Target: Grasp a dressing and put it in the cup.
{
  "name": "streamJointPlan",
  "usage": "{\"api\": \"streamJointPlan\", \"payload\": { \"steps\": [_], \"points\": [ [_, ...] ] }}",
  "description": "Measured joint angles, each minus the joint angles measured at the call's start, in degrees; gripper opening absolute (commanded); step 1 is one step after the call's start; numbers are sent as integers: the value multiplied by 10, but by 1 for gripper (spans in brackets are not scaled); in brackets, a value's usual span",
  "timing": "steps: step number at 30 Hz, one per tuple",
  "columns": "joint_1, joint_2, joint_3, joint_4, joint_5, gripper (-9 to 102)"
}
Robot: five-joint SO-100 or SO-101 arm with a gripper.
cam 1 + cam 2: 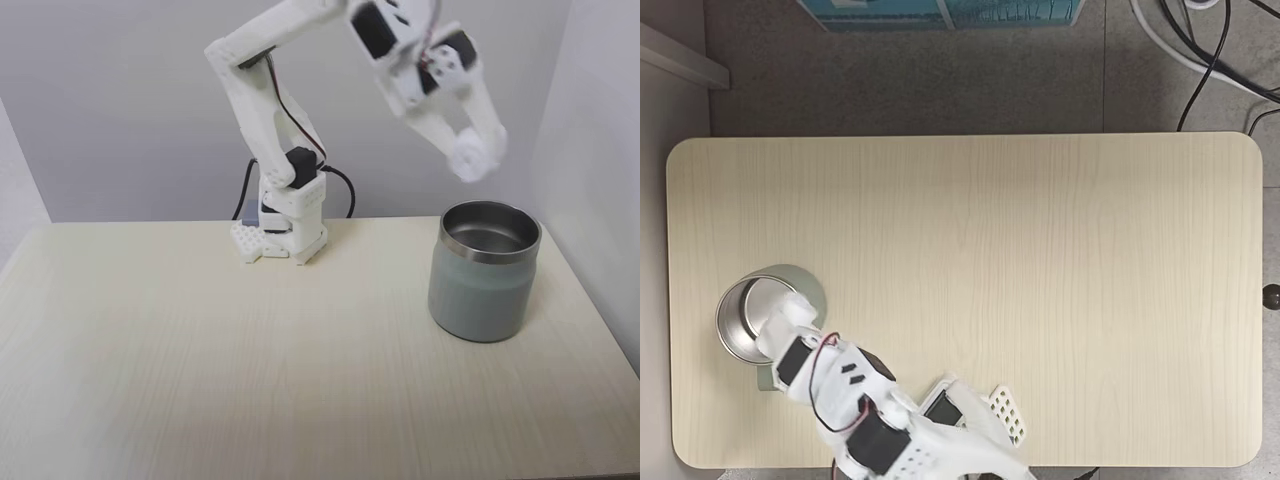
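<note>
The cup point(484, 270), grey-green with a shiny steel rim and inside, stands on the table's right side in a fixed view; from above the cup point(752, 318) sits near the table's left edge. My white gripper point(473, 158) hangs in the air just above the cup's opening, shut on the dressing point(469, 157), a small white gauze roll between the fingertips. Seen from above, the gripper point(792, 312) reaches over the cup's rim on its near side, and the dressing there blends in with the white fingers.
The arm's base point(285, 232) is fixed at the table's back edge in a fixed view, with black cables behind it. The light wooden table point(1040, 260) has rounded corners. Walls close in on the cup's side. A teal box point(940, 12) and cables lie on the floor beyond.
</note>
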Motion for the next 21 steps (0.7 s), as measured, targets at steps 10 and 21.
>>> {"api": "streamJointPlan", "payload": {
  "steps": [10,21],
  "points": [
    [-60,111,-6,-54,0,0],
    [-66,98,-73,-100,5,18]
  ]
}}
